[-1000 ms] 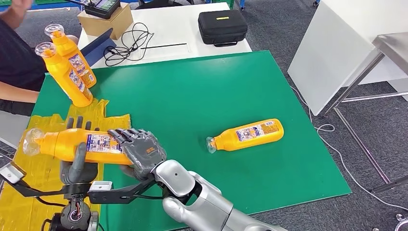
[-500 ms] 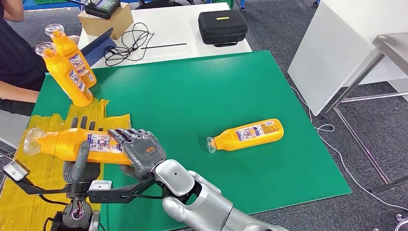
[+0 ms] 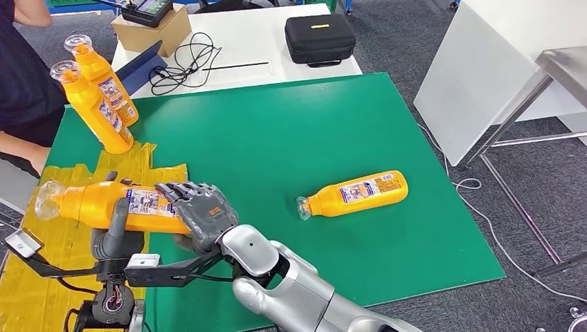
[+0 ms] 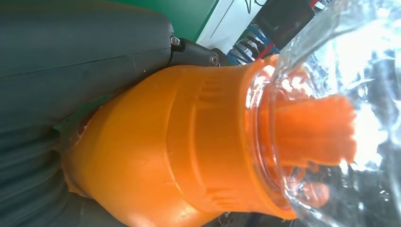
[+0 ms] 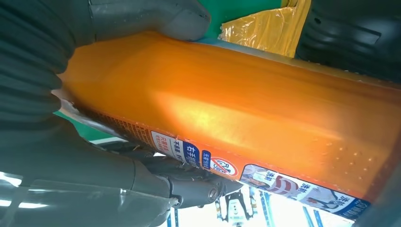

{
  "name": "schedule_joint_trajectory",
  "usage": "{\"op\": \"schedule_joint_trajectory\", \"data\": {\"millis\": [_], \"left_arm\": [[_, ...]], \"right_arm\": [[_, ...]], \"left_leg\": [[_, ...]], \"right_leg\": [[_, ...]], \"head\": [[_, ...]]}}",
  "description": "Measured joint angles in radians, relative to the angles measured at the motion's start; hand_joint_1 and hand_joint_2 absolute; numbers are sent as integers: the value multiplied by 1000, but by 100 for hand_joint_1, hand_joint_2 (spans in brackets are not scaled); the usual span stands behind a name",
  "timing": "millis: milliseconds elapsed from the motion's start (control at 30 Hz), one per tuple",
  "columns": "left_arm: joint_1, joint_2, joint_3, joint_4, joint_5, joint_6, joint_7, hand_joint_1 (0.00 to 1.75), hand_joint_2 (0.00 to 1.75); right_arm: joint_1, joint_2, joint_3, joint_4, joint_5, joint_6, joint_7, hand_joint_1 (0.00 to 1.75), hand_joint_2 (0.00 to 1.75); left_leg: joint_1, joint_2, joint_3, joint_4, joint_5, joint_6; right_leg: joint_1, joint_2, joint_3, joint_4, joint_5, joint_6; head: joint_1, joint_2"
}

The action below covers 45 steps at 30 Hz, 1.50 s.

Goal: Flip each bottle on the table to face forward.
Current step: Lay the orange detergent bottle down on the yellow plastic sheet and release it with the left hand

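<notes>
Both hands hold one orange plastic bottle with a clear domed cap [image 3: 104, 205] above the yellow sheet [image 3: 41, 242] at the green counter [image 3: 277, 138] edge. The left hand [image 3: 114, 232] cradles it from beneath, fingers [image 3: 119, 214] wrapped on the body; the right hand [image 3: 201, 214] clasps the base end, fingers [image 3: 176, 192] curled over the label. This two-handed hold passes the bottle from the right hand to the left. Its long axis lies roughly level, cap pointing away from the right hand. A second orange bottle [image 3: 356, 192] lies on the counter beyond the right hand, well apart, label up. Two further orange bottles [image 3: 97, 97] sit beyond the yellow sheet.
</notes>
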Motion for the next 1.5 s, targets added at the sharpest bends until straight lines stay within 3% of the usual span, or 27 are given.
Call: {"op": "schedule_joint_trajectory", "data": {"millis": [100,133,233,367,500,633,833,1067,1233,1500], "left_arm": [[-6,0,1,5,-18,9,-8,175,175],[-10,0,3,6,-31,16,-13,175,175],[-23,6,11,7,-112,59,-51,175,175],[-57,26,48,15,-368,180,-132,175,175],[-108,60,91,78,-736,352,-192,175,175],[-143,86,114,152,-882,418,-217,175,175],[-136,140,130,199,-1080,562,-252,175,175],[-191,206,66,382,-1503,780,-272,175,175],[-217,203,22,518,-1741,809,-271,175,175],[-229,191,-7,630,-1799,813,-282,175,175]], "right_arm": [[-3,-1,-4,0,-53,34,8,3,44],[-2,-2,-8,1,-88,54,2,0,0],[5,-13,-38,8,-209,89,-29,0,0],[31,-45,-114,11,-306,30,-85,0,0],[68,-88,-233,-15,-351,-33,-160,0,0],[104,-114,-310,-43,-364,-42,-195,0,0],[112,-119,-328,-44,-398,-50,-253,0,0],[134,-143,-334,-75,-430,-76,-258,0,0],[155,-168,-337,-117,-442,-82,-259,0,0],[166,-189,-337,-143,-457,-85,-269,0,0]], "left_leg": [[0,0,0,0,0,0],[0,0,0,0,0,0],[0,-1,0,0,0,0],[0,-2,0,0,0,0],[0,-3,0,0,0,0],[0,-3,0,0,0,0],[0,1,0,0,0,0],[0,0,0,0,0,-1],[-1,1,0,0,0,0],[-1,1,0,0,0,0]], "right_leg": [[0,0,0,0,0,0],[0,0,0,0,0,0],[0,0,0,0,0,0],[0,-1,0,0,0,0],[0,-1,1,0,0,0],[0,-1,1,0,0,0],[0,2,-1,0,0,0],[0,2,0,0,0,0],[-1,2,0,0,0,0],[-1,3,-1,0,0,0]], "head": [[0,0],[0,0],[0,0],[0,0],[0,0],[0,0],[0,0],[0,0],[0,0],[0,0]]}}
